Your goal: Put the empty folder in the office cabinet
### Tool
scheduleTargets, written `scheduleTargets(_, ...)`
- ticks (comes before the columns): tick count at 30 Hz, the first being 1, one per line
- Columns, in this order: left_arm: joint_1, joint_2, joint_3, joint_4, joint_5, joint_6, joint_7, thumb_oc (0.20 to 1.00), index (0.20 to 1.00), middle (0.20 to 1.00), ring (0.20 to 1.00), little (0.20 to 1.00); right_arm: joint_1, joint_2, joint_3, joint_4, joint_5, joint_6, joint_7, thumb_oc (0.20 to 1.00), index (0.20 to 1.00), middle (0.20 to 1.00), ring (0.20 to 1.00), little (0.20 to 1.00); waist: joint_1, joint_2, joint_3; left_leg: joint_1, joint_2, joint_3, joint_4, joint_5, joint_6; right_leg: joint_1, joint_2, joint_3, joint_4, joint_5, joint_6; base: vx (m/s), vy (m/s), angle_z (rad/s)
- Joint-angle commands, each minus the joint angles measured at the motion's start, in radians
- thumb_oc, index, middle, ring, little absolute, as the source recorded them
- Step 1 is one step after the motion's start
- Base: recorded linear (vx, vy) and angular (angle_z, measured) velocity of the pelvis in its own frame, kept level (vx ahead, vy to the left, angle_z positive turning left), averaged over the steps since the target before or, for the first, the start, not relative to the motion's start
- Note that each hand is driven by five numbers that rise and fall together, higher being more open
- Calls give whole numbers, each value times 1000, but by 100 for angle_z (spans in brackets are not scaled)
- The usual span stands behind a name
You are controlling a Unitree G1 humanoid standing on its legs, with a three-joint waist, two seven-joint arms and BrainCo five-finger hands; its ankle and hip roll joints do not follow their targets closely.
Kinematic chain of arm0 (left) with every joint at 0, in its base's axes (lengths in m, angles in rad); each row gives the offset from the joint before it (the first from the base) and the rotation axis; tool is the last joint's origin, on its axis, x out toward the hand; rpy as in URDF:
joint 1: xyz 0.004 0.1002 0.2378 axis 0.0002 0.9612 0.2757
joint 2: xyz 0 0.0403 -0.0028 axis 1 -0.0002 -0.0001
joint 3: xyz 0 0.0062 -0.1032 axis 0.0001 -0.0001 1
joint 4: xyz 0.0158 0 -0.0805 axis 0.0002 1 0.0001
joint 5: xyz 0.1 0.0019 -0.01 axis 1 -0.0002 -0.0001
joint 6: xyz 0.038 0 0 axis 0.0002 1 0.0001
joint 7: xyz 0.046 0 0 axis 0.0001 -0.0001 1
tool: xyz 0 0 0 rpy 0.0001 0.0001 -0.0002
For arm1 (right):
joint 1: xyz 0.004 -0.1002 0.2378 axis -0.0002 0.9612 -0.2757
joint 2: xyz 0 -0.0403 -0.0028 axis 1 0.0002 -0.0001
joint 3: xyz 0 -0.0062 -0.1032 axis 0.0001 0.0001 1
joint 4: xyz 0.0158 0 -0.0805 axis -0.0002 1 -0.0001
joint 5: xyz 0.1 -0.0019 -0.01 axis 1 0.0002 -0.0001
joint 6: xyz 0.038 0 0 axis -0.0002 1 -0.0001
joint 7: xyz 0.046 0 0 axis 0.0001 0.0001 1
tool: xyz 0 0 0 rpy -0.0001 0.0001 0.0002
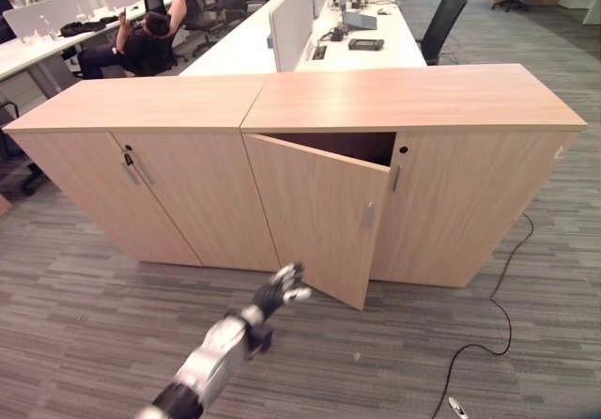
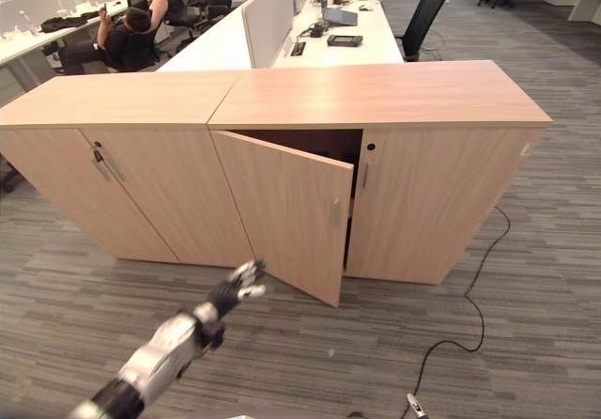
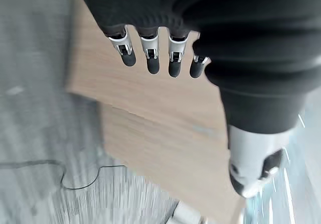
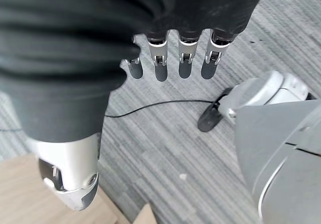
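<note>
Office cabinet: long, low, light-wood cabinet [image 1: 413,100] with a flat top, running from 9 o'clock to 3 o'clock across the middle of the head views; it stands on grey striped carpet [image 1: 84,325].
Open door: one wooden door leaf [image 1: 324,217] near the cabinet's centre is swung outward toward 6 o'clock, hinged at its 9 o'clock edge, with a small metal handle [image 1: 368,215] near its free edge; a dark gap shows behind it at the top.
Closed doors: the wooden door [image 1: 460,203] at 3 o'clock of the open leaf and the pair of doors [image 1: 141,203] at 9 o'clock are shut.
Folder: I cannot tell where the folder is; neither hand holds one.
Left hand: silver, dark-tipped left hand [image 1: 282,287] is raised at about 6 o'clock, near the lower edge of the open door but apart from it; fingers relaxed and spread, grasping nothing.
Right hand: right hand [image 4: 170,66] hangs over the carpet, fingers [image 4: 185,68] loosely straight, grasping nothing.
Background: white office desks [image 1: 282,43] with partitions at 12 o'clock; a seated person [image 1: 141,43] at 10 o'clock.
</note>
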Motion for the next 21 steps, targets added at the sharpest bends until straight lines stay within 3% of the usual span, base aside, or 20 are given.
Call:
scheduleTargets(1,-92,-68,80,59,-89,-11,-35,1000,1000,1000,1000,1000,-45,21,-20,88,-10,-10,17,1000,1000,1000,1000,1000,9,-28,-22,-19,9,-34,13,-84,-16,-24,6,-31,7,-86,28,0,0,0)
scheduleTargets(5,-30,-95,146,164,-41,-12,-18,1000,1000,1000,1000,1000,-37,18,-26,81,-13,-19,17,1000,1000,1000,1000,1000,22,-27,-22,-28,4,-45,13,-79,-14,-25,3,-42,7,-85,28,-8,13,7)
scheduleTargets(9,-49,-167,227,470,287,-64,127,1000,1000,1000,1000,1000,-28,38,-20,40,-14,-40,6,1000,1000,1000,1000,1000,30,-28,-21,-39,-9,-54,14,-74,-8,-26,-6,-51,7,-81,26,-27,41,12)
scheduleTargets(14,-137,-196,197,724,517,-95,204,1000,1000,1000,1000,1000,-35,48,28,37,-45,-45,3,1000,1000,1000,1000,1000,17,-27,-22,-49,-21,-54,15,-74,-2,-42,-13,-48,7,-70,27,-24,34,5)
scheduleTargets(17,-180,-199,186,850,711,-88,326,1000,1000,1000,1000,1000,-49,49,53,34,-82,-40,-10,1000,1000,1000,1000,1000,1,-32,-17,-59,-36,-45,16,-75,5,-63,-19,-32,7,-55,30,-39,52,-3)
scheduleTargets(21,-158,-199,163,905,820,-79,342,1000,1000,1000,1000,1000,-61,50,51,38,-108,-34,-27,1000,1000,1000,1000,1000,-5,-35,-9,-68,-51,-26,19,-78,15,-87,-31,-9,8,-35,41,-37,78,-20)
